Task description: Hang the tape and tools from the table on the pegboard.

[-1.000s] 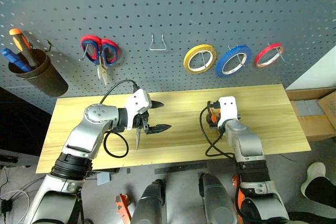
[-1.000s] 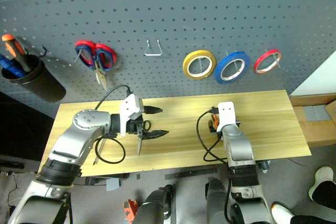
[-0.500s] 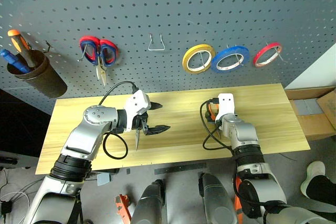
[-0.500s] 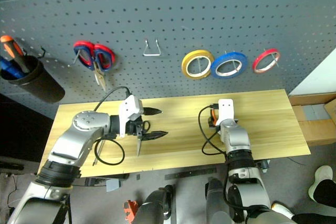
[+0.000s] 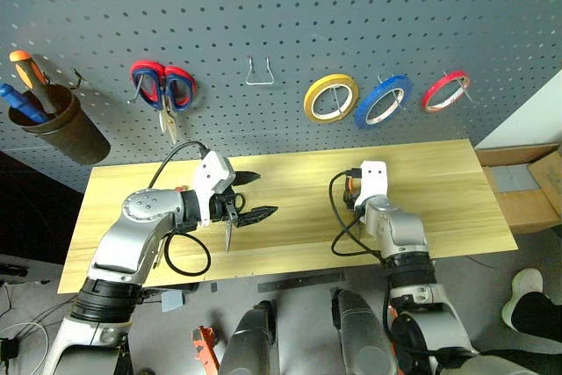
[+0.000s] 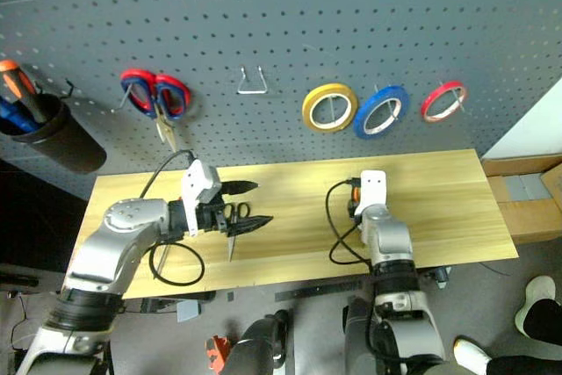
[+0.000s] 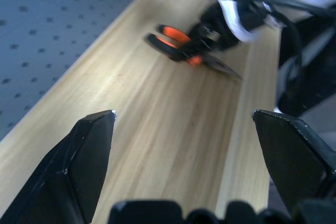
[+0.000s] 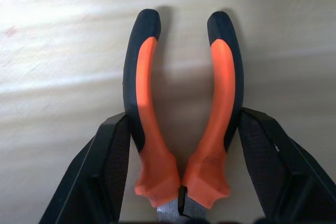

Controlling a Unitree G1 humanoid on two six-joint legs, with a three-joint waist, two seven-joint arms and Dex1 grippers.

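Straddling the needle-nose pliers (image 8: 181,124), my right gripper (image 8: 184,171) has one black finger pressed against the outside of each orange-and-black handle, so the jaws are gripping the pliers by the lower handles; the handle tips spread apart beyond the fingers; the pliers lie flat on the table (image 5: 439,182), a little right of its middle; my left gripper (image 5: 248,197) hovers over the table's left half with its two fingers spread wide and nothing between them; just beside and partly beneath it lie the small black-handled scissors (image 6: 232,221), blades pointing toward the table's near edge; seen from the left wrist, the pliers (image 7: 184,45) lie well apart across the planks, with the right gripper upon them; behind the table stands the pegboard (image 5: 351,15); the blue tape (image 5: 383,101) already hangs there, between a yellow roll (image 5: 331,97) and a thinner red roll (image 5: 445,90); farther left hangs an empty wire hook (image 5: 259,72), then red-and-blue-handled scissors (image 5: 164,90); at the far left a dark cup (image 5: 61,129) holds an orange-handled screwdriver (image 5: 28,70) and a blue-handled screwdriver (image 5: 19,103).
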